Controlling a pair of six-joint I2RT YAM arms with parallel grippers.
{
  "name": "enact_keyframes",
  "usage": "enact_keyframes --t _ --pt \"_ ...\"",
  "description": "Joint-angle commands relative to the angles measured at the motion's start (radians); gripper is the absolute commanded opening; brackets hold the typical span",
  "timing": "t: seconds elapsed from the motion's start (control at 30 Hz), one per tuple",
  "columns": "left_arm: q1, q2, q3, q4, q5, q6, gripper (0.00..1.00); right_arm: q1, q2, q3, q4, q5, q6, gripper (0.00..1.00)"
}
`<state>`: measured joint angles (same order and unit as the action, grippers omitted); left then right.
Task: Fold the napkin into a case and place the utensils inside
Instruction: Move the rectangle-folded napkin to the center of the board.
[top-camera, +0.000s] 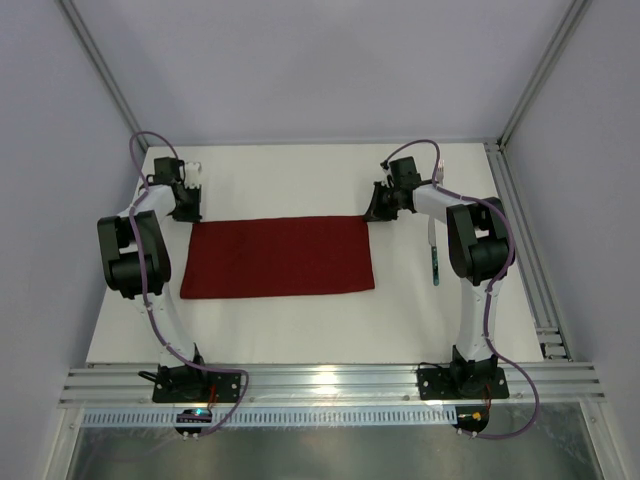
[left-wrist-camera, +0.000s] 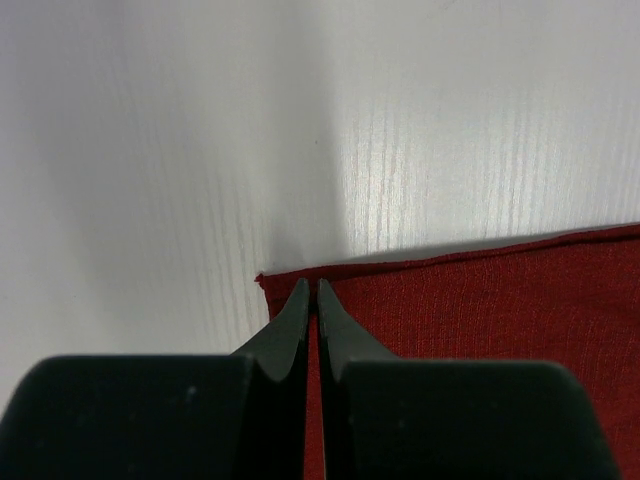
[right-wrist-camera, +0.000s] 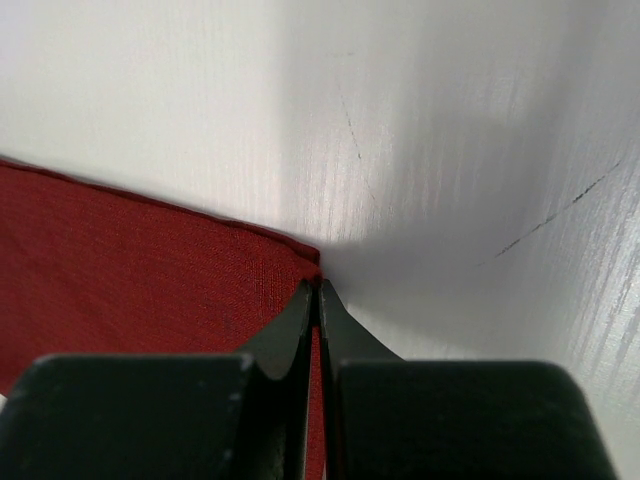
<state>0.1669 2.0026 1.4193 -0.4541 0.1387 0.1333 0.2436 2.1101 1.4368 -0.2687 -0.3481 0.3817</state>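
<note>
The dark red napkin (top-camera: 277, 257) lies flat on the white table as a wide rectangle. My left gripper (top-camera: 190, 214) is at its far left corner and my right gripper (top-camera: 374, 213) at its far right corner. In the left wrist view the gripper (left-wrist-camera: 311, 287) is shut, with red napkin (left-wrist-camera: 480, 300) cloth pinched between the fingers just inside the corner. The right gripper (right-wrist-camera: 317, 287) is likewise shut on the napkin (right-wrist-camera: 130, 260) at its corner tip. A thin utensil with a teal handle (top-camera: 437, 262) lies to the right of the napkin, partly hidden by the right arm. No folded case shows.
The white table (top-camera: 300, 330) ends at an aluminium rail (top-camera: 330, 382) in front, where both arm bases are bolted. Another rail (top-camera: 520, 240) runs along the right side. Grey walls close in the back and both sides.
</note>
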Motion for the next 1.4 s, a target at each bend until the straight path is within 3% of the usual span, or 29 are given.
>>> enact_keyframes --t 0.0,0.37,0.87,0.93,0.97,1.07,1.1,1.13,1.27,1.37 --pt "0.011 0.004 0.033 -0.001 -0.01 -0.011 0.0 -0.001 -0.005 0.027 0.026 -0.008 0.014 0.04" --pt "0.01 -0.056 0.018 -0.008 0.021 0.005 0.0 -0.001 -0.07 0.033 0.051 -0.019 0.017 0.04" --pt "0.011 -0.125 -0.06 0.068 -0.059 -0.004 0.0 -0.003 -0.026 0.085 0.034 0.026 0.014 0.04" --pt "0.011 -0.114 -0.062 0.066 -0.057 -0.003 0.0 -0.003 -0.004 0.1 0.029 0.023 0.016 0.16" --pt "0.011 -0.111 -0.062 0.068 -0.056 -0.001 0.01 -0.001 0.001 0.103 0.028 0.018 0.014 0.25" --pt "0.011 -0.111 -0.062 0.066 -0.068 0.003 0.32 -0.003 -0.004 0.12 0.002 0.037 0.006 0.39" --pt "0.011 -0.114 -0.056 0.065 -0.074 0.003 0.47 -0.001 -0.016 0.117 -0.001 0.049 -0.003 0.42" --pt "0.01 -0.12 -0.051 0.057 -0.077 0.002 0.52 -0.001 -0.031 0.114 -0.015 0.064 -0.009 0.5" --pt "0.011 -0.253 -0.063 0.011 -0.062 0.006 0.55 0.013 -0.203 0.061 -0.056 0.178 -0.056 0.52" --pt "0.003 -0.346 -0.114 -0.049 -0.018 0.022 0.47 0.072 -0.312 -0.033 -0.081 0.296 -0.092 0.45"
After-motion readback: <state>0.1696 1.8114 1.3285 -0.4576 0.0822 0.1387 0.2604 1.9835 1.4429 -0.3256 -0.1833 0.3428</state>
